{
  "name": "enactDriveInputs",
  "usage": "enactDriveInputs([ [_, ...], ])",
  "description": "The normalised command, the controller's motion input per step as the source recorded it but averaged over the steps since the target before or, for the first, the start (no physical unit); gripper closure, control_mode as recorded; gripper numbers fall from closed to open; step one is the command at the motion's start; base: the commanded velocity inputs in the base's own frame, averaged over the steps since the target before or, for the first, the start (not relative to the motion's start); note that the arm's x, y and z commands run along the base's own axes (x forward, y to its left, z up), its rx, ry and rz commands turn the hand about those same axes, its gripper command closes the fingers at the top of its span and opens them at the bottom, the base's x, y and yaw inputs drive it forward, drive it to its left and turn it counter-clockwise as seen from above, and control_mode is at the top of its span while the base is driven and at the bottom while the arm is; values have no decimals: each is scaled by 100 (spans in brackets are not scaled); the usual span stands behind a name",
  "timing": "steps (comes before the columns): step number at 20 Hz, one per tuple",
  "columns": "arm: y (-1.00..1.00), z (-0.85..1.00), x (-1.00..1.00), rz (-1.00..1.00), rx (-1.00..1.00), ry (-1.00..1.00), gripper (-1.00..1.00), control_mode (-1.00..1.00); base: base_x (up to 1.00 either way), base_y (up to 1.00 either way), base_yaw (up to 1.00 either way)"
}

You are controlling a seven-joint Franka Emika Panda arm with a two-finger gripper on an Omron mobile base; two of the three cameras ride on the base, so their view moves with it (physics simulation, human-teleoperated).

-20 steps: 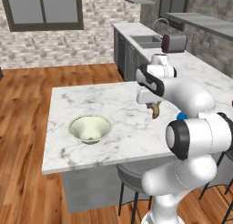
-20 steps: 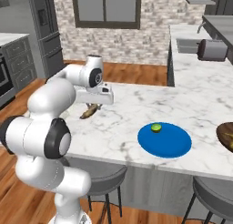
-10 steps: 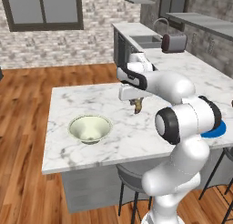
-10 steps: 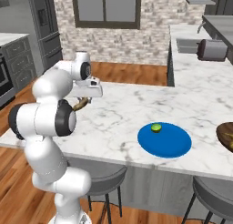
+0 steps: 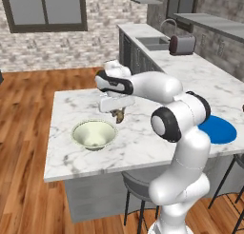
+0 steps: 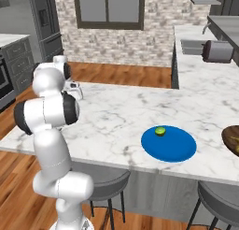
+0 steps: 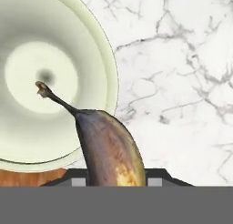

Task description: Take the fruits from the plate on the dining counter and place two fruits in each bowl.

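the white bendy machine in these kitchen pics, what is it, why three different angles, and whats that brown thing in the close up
It is a robot arm on a base that can drive, in a computer-rendered kitchen. Two pictures come from cameras on that base, behind the arm to its left and right, looking over the same marble dining counter. The third comes from a camera on the arm's hand, looking along its tool.

The brown thing is a banana, browned with a little yellow. The tool is shut on it and holds it up beside a cream bowl, with the stem reaching over the bowl's inside. The bowl has nothing in it yet.

Further along the counter lies a flat blue plate with a small green fruit on it. A toaster stands on the far counter by the sink.
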Motion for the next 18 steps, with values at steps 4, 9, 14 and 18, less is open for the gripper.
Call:
enactDriveInputs([
  [4,61,-51,0,14,8,2,100,-100,0,0,0],
  [9,20,-39,-20,6,15,-5,100,-100,0,0,0],
  [14,23,-20,0,0,12,-18,100,-100,0,0,0],
  [18,44,-33,11,0,0,-18,100,-100,0,0,0],
])
